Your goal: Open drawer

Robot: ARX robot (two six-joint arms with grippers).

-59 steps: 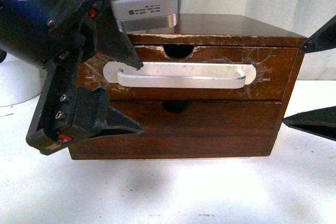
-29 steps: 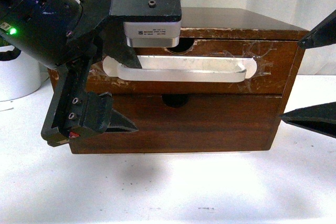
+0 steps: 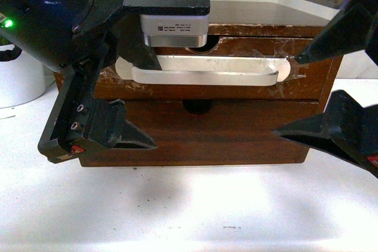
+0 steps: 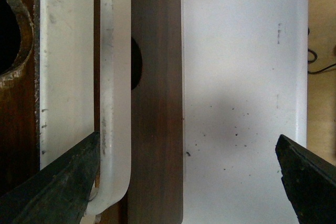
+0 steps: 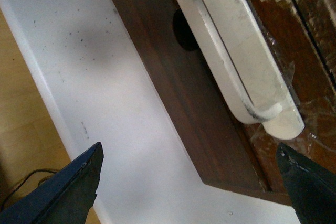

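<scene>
The drawer (image 3: 298, 84) is the upper one of a dark wooden chest, with a long white handle (image 3: 207, 77) under clear tape and a semicircular notch (image 3: 208, 46) in its rim. It is shut. My left gripper (image 3: 155, 106) is open at the handle's left end, its upper finger hooked at the handle (image 4: 115, 77) and its lower finger in front of the lower drawer. My right gripper (image 3: 287, 97) is open by the drawer's right end, touching nothing. The right wrist view shows the handle (image 5: 236, 51).
The plain lower drawer (image 3: 236, 134) sits beneath. The chest stands on a white table (image 3: 189, 205). A white round object (image 3: 20, 87) stands at the left. The table edge and wooden floor (image 5: 21, 129) show in the right wrist view.
My right gripper has moved in from the right edge toward the drawer's right end. My left gripper has risen a little at the handle, and the drawer is still shut.
</scene>
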